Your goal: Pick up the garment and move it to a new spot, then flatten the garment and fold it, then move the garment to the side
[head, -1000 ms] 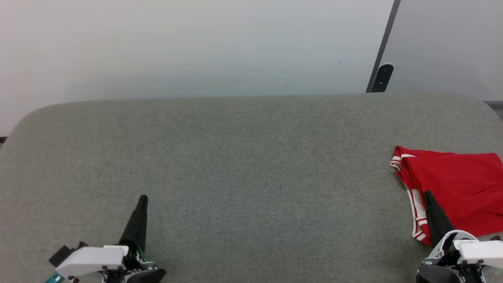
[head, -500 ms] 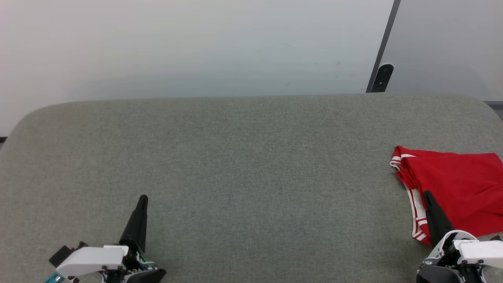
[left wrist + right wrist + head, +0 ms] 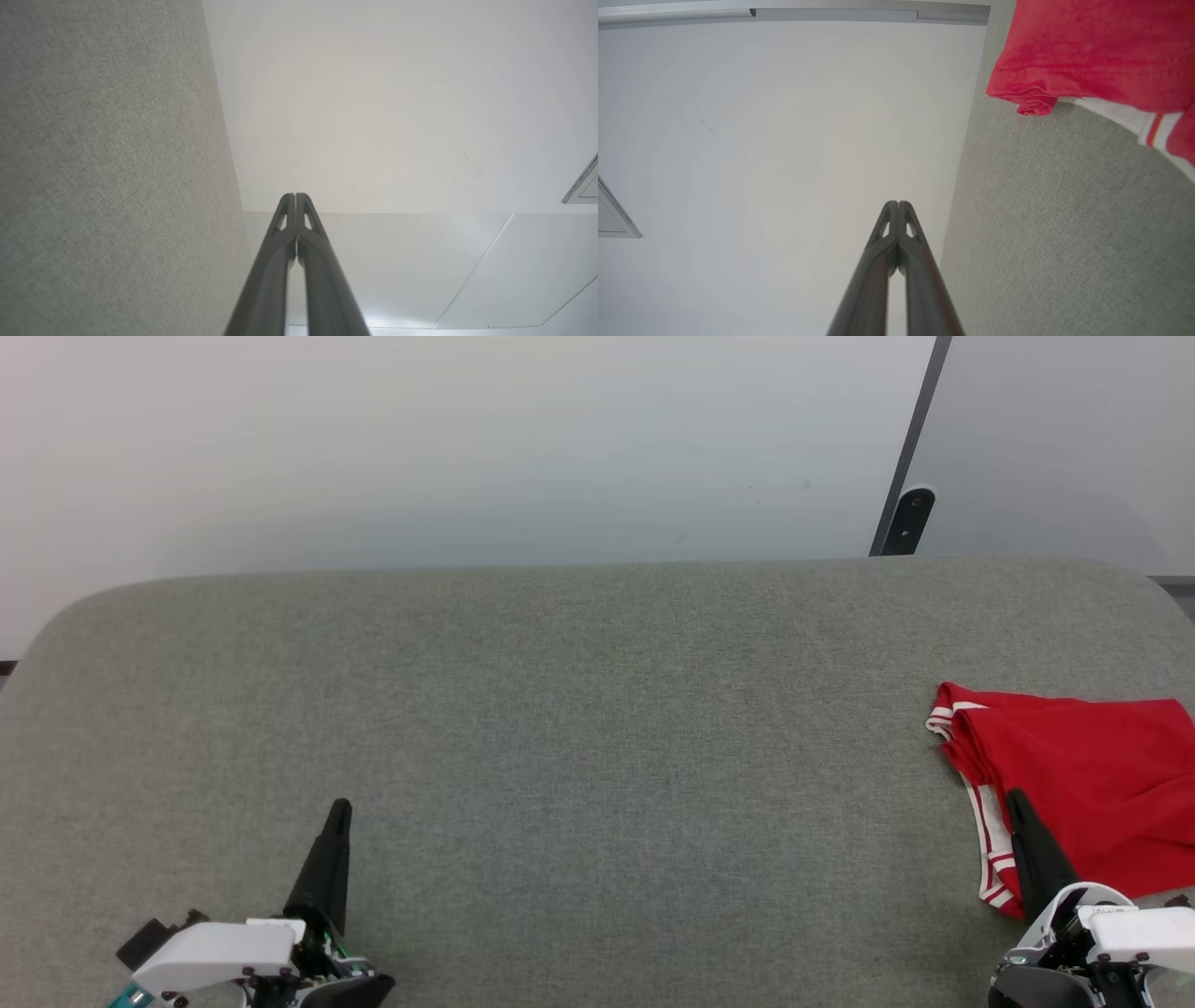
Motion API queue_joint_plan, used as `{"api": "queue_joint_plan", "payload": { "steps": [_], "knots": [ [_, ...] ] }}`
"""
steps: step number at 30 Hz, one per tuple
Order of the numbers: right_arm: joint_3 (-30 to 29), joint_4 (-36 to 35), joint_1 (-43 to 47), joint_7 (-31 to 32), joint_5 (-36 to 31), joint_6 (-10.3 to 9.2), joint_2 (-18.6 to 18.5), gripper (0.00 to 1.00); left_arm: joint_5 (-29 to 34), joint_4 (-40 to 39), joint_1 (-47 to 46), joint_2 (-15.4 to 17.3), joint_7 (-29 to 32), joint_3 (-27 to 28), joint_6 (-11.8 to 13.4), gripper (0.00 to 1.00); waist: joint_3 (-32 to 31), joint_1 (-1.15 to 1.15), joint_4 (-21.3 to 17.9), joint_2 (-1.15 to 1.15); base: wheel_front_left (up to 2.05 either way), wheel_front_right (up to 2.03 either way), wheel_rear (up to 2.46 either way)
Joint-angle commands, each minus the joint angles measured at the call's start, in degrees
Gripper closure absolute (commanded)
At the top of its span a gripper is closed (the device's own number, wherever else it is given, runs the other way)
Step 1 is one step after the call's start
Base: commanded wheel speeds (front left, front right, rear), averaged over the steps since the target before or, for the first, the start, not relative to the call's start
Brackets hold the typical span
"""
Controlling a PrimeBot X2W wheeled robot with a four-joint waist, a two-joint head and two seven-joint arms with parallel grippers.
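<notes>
A wide grey fabric-covered table (image 3: 597, 709) stretched across the head view, with a pale wall (image 3: 467, 448) behind it. The garment (image 3: 1083, 775), red with white-and-red striped trim (image 3: 990, 859), lay in a folded bundle at the table's far right, running off the right border of that view. Its long axis ran roughly left to right, and the striped edge faced the table's middle. The right claw (image 3: 1013, 795) rose from the lower right, its two dark fingers pressed together and holding nothing. In the head view its tip overlapped the garment's near-left edge. The right wrist view showed the garment (image 3: 1092, 51) off to one side of the closed right claw (image 3: 899, 203), apart from the fingers, so whether it touched the cloth could not be told. The left claw (image 3: 341, 805) stood at the lower left, well apart from the garment with bare table between them. In the left wrist view the left claw (image 3: 295, 195) was likewise closed and empty. The garment looked already folded and set aside. Any further move would likely fall to the right arm, much the nearer one.
</notes>
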Motion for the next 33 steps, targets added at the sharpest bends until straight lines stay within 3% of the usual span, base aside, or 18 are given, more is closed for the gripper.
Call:
{"api": "queue_joint_plan", "payload": {
  "steps": [1,33],
  "knots": [
    [0.00,0.00,-0.30,-0.15,0.22,-0.06,0.18,1.00,-0.17,0.05,-0.63,0.00,0.09,0.12,-0.36,1.00,0.00,0.00,0.00,0.00,0.00,0.00,0.00],
    [0.01,0.00,-0.30,-0.15,0.23,-0.06,0.18,1.00,-0.18,0.05,-0.63,0.00,0.08,0.10,-0.36,1.00,0.00,0.00,0.00,0.00,0.00,0.00,0.00]
  ]
}}
